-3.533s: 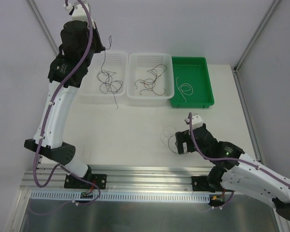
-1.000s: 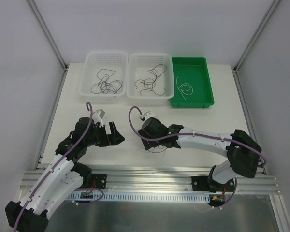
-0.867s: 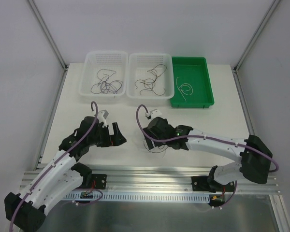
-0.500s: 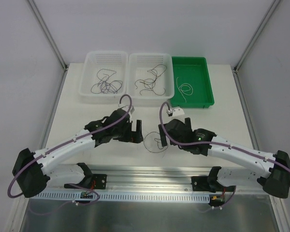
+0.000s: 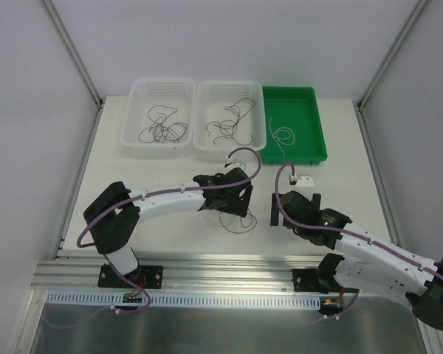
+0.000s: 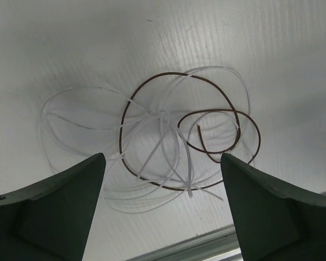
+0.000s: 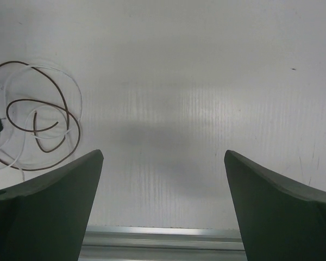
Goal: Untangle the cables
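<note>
A loose clump of cables (image 5: 236,220), one brown strand looped through several white ones, lies on the white table near the front edge. In the left wrist view the cables (image 6: 179,136) spread flat just ahead of my left gripper (image 6: 162,159), which hangs open above them with nothing between its fingers. My left gripper (image 5: 235,200) sits at the clump's far side in the top view. My right gripper (image 5: 295,212) stands open to the right of the clump, apart from it. In the right wrist view the cables (image 7: 38,125) show at the left edge, beyond my right gripper (image 7: 163,156).
Two white baskets (image 5: 136,136) (image 5: 203,140) at the back hold dark curly strands. A green tray (image 5: 314,136) beside them holds a white strand. The table's metal front rail (image 5: 221,262) runs just below the clump.
My left arm has swung right, from the table's left side to above the clump. My right arm has drawn back to the right, off the clump.
</note>
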Tool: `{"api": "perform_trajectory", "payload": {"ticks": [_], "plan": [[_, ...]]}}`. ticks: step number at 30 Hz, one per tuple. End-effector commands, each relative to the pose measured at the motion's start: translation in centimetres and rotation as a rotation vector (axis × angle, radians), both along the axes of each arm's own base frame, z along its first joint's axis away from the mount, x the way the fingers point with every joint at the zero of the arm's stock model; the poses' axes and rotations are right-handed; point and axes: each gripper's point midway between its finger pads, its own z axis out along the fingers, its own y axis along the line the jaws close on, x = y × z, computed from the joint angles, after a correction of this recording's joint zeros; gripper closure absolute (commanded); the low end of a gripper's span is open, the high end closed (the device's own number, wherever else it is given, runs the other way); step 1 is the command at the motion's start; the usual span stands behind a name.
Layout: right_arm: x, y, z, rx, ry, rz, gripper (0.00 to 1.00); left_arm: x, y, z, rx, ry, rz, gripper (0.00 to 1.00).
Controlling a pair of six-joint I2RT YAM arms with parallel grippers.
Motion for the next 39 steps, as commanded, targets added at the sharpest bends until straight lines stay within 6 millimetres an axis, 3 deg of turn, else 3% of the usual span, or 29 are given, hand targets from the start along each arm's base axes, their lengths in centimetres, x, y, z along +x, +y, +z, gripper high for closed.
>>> {"api": "perform_trajectory", "payload": {"ticks": [1, 3, 7, 8, 10, 11, 12, 17, 24, 30, 39], "plan": [[0.5, 1.2, 0.6, 0.091, -0.033, 0.009, 0.00, 1.0, -0.9, -0.6, 0.035, -0.032, 0.033, 0.14], [0.5, 1.3, 0.4, 0.098, -0.031, 0.015, 0.00, 0.9, -0.8, -1.7, 0.060, -0.024, 0.039, 0.19], [0.5, 2.4, -0.3, 0.139, -0.018, 0.045, 0.00, 0.7, -0.1, -2.8, 0.095, -0.016, 0.049, 0.42], [0.3, 3.1, -0.5, 0.163, -0.003, 0.066, 0.00, 0.6, 0.2, -3.1, 0.105, -0.016, 0.051, 0.57], [0.5, 4.3, -0.9, 0.203, 0.004, 0.091, 0.00, 0.6, 0.6, -3.1, 0.112, -0.024, 0.055, 0.74], [0.3, 5.2, -1.1, 0.232, 0.024, 0.122, 0.00, 0.5, 1.1, -3.2, 0.123, -0.027, 0.057, 0.91], [0.6, 6.2, -1.2, 0.258, 0.021, 0.141, 0.00, 0.5, 1.1, -2.7, 0.112, -0.034, 0.056, 0.98], [0.4, 9.1, -1.6, 0.308, 0.059, 0.248, 0.04, -0.3, 2.4, -1.5, 0.085, -0.048, 0.050, 1.00], [0.8, 12.7, -0.4, 0.331, 0.033, 0.453, 0.29, -1.6, 3.1, 0.8, -0.020, -0.062, 0.040, 1.00], [1.5, 15.1, 0.0, 0.305, 0.042, 0.575, 0.38, -2.0, 3.1, 0.8, -0.039, -0.055, 0.033, 1.00], [1.5, 18.1, -1.6, 0.306, 0.105, 0.698, 0.49, -2.2, 3.5, 0.7, -0.043, -0.059, 0.037, 1.00]]}}
